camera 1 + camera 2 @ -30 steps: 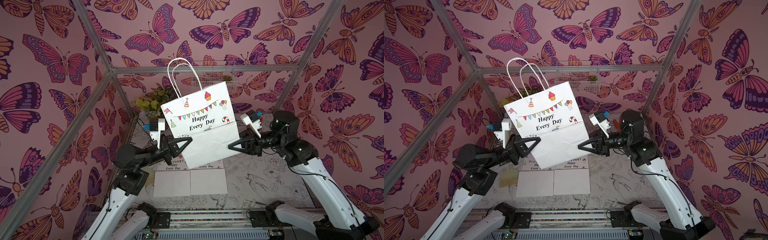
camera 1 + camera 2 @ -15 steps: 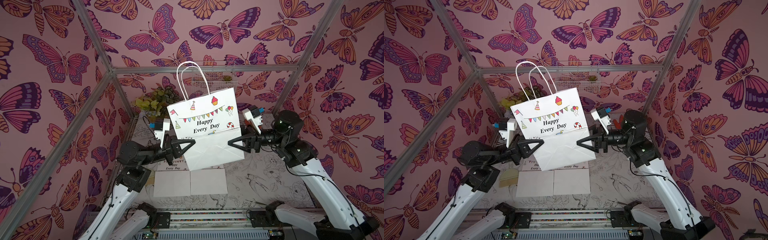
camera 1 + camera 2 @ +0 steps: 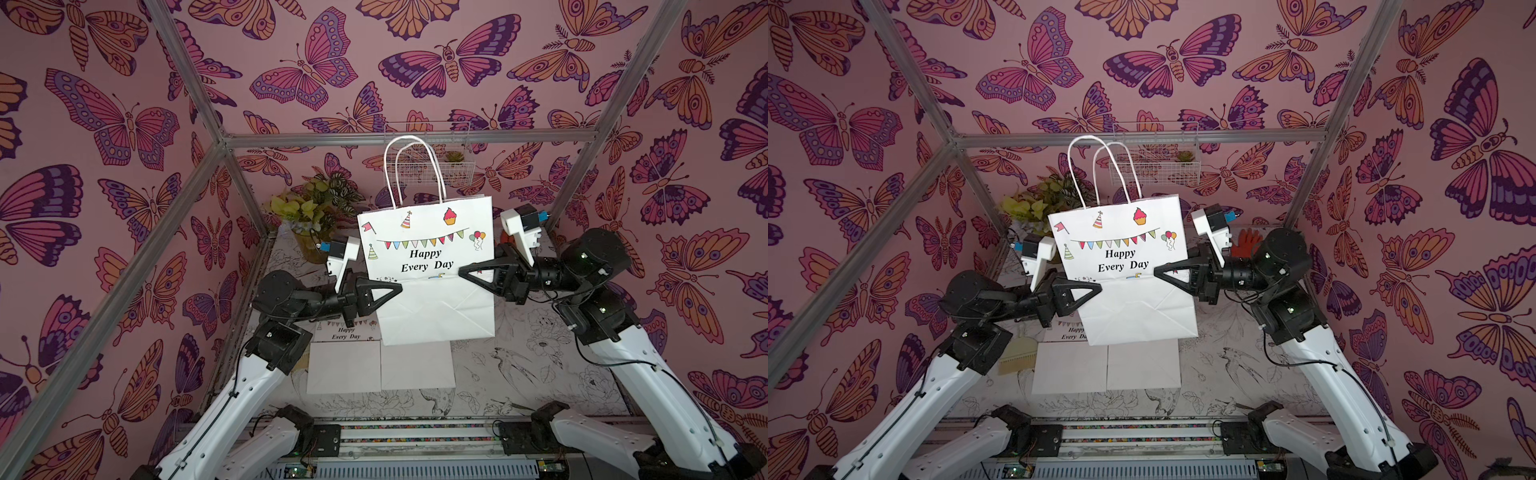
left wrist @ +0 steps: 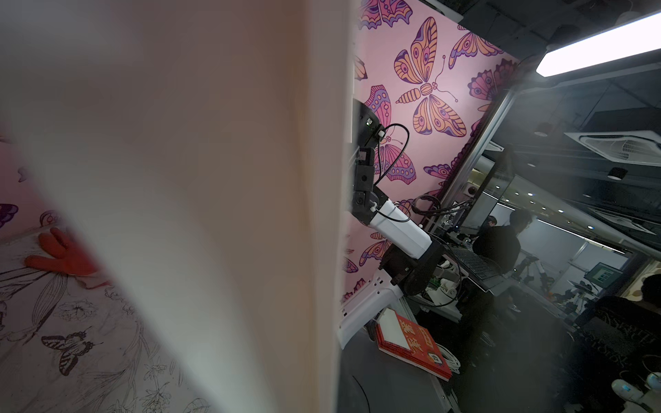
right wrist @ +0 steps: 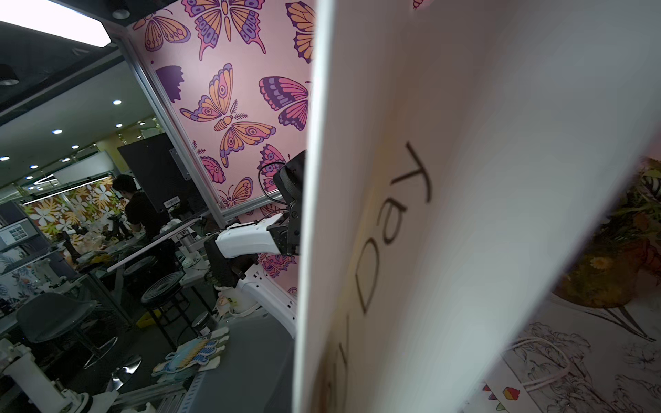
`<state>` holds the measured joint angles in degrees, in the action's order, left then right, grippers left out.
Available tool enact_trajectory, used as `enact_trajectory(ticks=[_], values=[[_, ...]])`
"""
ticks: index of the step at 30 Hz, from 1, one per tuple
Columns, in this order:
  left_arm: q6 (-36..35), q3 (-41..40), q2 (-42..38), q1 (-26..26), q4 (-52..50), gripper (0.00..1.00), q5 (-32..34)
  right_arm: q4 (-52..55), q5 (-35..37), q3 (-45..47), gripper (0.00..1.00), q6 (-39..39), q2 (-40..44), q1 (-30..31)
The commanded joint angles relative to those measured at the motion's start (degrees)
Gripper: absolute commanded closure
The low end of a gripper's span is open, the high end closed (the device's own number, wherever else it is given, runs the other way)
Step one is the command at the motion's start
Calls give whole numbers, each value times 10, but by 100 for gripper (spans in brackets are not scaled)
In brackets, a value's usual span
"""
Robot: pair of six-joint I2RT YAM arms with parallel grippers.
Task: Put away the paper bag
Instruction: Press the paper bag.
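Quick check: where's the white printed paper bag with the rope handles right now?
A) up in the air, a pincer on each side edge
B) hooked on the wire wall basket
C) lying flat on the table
A: the white paper bag hangs clear of the table, handles up, with the left pincer and right pincer pinching opposite side edges.

The paper bag (image 3: 432,307) is white with multicoloured bunting and black lettering. The walls (image 3: 540,104) are pink with purple and orange butterflies. The tabletop (image 3: 519,361) is white with black line drawings.
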<state>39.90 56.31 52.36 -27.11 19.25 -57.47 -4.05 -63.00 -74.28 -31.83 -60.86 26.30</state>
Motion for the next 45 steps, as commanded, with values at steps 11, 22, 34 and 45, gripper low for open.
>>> enact_trajectory(ticks=[11, 22, 34, 45], values=[[-5, 15, 2, -8, 9, 100, 1, 13, 4, -18, 98, 19, -17, 23], [-7, 12, 2, -9, 9, 53, -53, 44, 53, -23, 100, 42, 12, 17], [-80, 12, 1, -9, -88, 57, -99, 15, 112, 2, 100, 16, 51, -20], [-104, 16, 3, -5, -107, 100, -23, 90, 77, -36, 86, 34, 29, -30]])
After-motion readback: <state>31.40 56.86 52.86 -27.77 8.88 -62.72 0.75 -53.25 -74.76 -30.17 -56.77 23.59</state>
